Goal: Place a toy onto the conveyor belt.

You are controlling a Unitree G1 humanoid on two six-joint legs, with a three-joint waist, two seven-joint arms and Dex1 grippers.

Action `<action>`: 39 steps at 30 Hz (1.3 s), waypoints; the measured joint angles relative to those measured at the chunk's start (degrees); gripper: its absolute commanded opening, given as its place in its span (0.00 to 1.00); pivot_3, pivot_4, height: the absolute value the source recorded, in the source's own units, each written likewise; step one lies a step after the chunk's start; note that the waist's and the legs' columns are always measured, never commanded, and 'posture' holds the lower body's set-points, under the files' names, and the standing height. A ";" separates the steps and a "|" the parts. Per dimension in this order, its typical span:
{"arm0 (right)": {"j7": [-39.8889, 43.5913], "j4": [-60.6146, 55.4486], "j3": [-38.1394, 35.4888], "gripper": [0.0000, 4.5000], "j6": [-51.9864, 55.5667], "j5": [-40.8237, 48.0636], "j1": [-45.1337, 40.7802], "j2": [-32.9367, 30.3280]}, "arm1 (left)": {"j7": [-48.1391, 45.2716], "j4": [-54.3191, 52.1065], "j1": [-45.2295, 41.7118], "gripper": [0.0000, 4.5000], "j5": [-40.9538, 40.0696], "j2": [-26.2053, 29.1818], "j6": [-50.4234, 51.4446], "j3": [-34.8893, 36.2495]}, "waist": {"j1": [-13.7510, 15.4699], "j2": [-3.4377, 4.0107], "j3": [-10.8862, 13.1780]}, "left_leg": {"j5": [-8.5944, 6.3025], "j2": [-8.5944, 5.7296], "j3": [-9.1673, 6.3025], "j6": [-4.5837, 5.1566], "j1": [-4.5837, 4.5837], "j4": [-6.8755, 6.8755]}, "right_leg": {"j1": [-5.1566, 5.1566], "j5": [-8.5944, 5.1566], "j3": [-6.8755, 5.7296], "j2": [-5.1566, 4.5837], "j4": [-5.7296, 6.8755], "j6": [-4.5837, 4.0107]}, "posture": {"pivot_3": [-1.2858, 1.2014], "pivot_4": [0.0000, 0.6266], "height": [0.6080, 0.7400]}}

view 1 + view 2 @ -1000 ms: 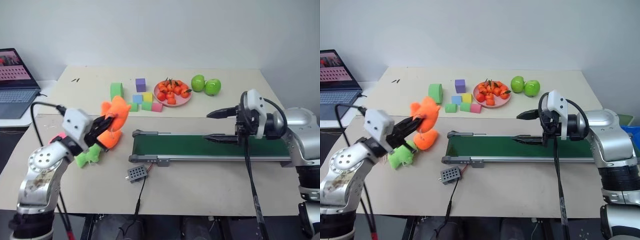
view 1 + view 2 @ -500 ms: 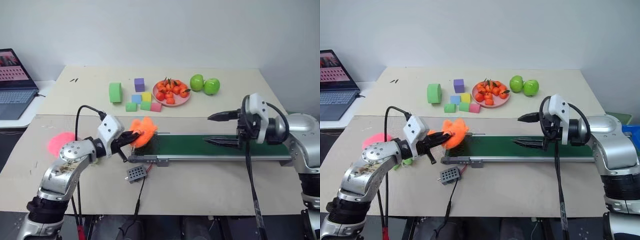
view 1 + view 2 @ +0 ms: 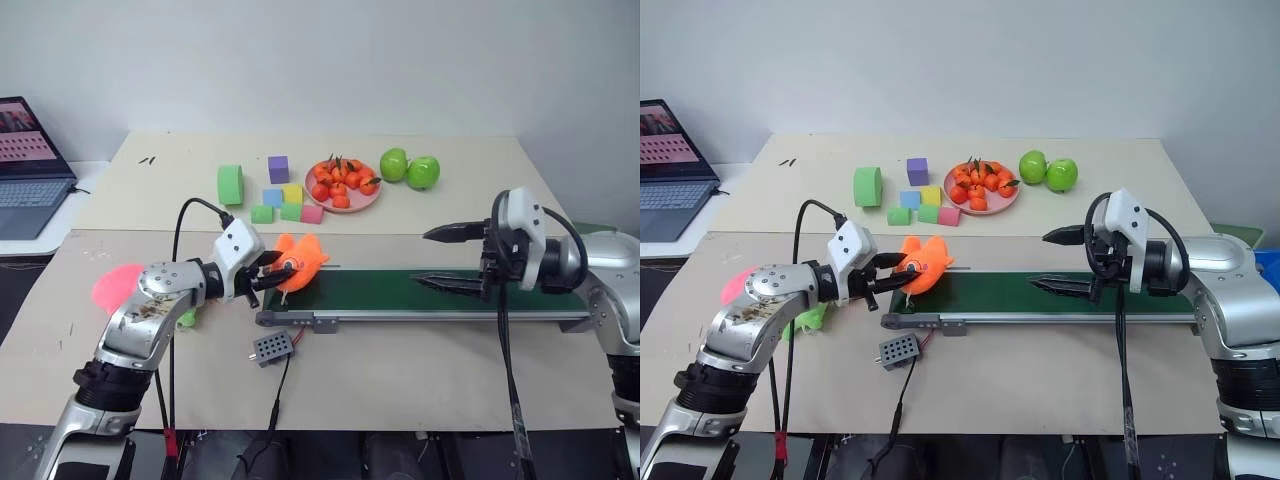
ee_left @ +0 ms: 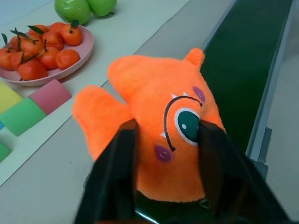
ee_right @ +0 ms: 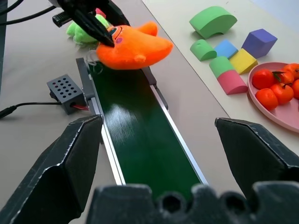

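Observation:
The toy point(image 3: 300, 262), a flat bright-orange plush fish with one round eye, rests at the left end of the dark-green conveyor belt point(image 3: 400, 292). My left gripper point(image 3: 272, 272) reaches in from the left, just opening. Its black fingers point(image 4: 117, 177) stand slightly apart on either side of the toy's near edge. The toy point(image 5: 133, 46) also shows in the right wrist view, lying across the belt's end. My right gripper point(image 3: 445, 258) hovers open over the belt's right part, empty. The belt's grey perforated control box point(image 3: 273, 346) lies in front on its wire.
A pink plush point(image 3: 117, 285) lies left of my left arm, and a lime-green plush point(image 3: 187, 318) right of it. Foam blocks point(image 3: 280, 195), a plate of small oranges point(image 3: 344, 185) and two green apples point(image 3: 410, 170) sit at the back. A laptop point(image 3: 30, 165) stands far left.
My left arm has carried the toy rightward and down from beside the green plush to the belt's left end. Its fingers have begun to spread apart there. The right arm has stayed put.

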 measured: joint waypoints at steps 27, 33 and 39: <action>2.33 1.98 -0.65 1.00 0.00 0.03 -1.37 -3.17 | -2.92 0.96 -10.19 0.98 -12.49 3.59 11.34 10.38 | -0.03 -0.07 0.05 | 0.00 0.00 -0.01 0.00 -0.02 0.02 | 0.01 -0.02 0.00 0.00 0.03 0.03 | 0.52 0.24 0.99; 2.85 3.20 -1.34 1.00 0.00 0.02 -2.96 -4.24 | -5.09 -3.22 -10.40 0.98 -14.67 5.94 13.67 9.96 | -0.04 -0.10 0.08 | 0.00 0.00 -0.01 0.00 -0.04 0.01 | -0.01 -0.02 -0.01 0.00 0.04 0.03 | 0.52 0.24 0.99; 2.23 3.18 -2.39 1.00 0.18 0.16 -2.81 -4.26 | -5.88 -3.86 -9.88 0.98 -14.99 6.88 13.39 9.98 | -0.04 -0.10 0.08 | 0.00 0.00 -0.01 0.00 -0.02 0.02 | 0.00 -0.02 0.00 0.00 0.02 0.03 | 0.52 0.24 0.99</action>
